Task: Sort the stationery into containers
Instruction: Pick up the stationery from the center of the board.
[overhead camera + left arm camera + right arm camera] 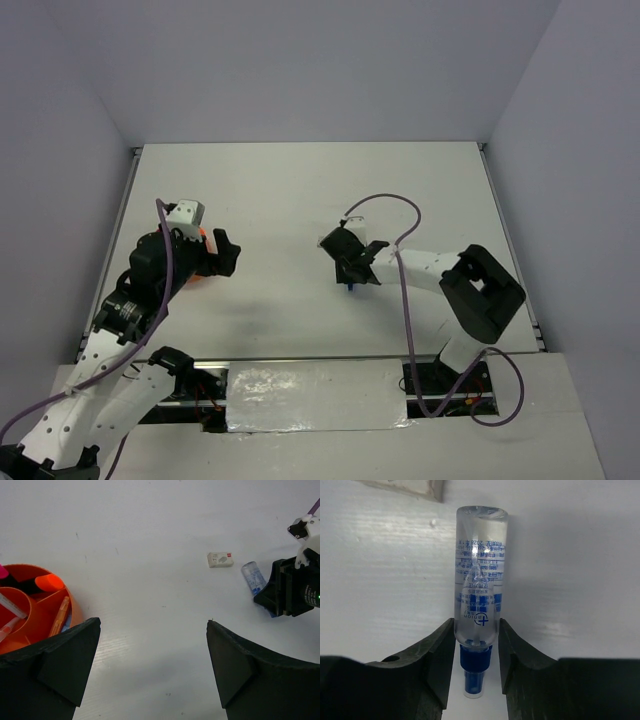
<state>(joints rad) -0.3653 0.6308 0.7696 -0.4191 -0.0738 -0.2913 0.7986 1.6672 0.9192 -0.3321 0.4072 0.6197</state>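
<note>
A clear bottle with a blue cap lies flat on the white table, and my right gripper has its fingers pressed against both sides of it just above the cap. From above, the same bottle peeks out under that gripper. A white block lies just beyond the bottle. The orange tub at the left holds an orange-capped highlighter, an orange pen and other pens. My left gripper hangs open and empty next to the tub.
The white block's corner shows at the top of the right wrist view, close to the bottle's far end. White walls close in the table on three sides. The right arm's purple cable loops above its forearm.
</note>
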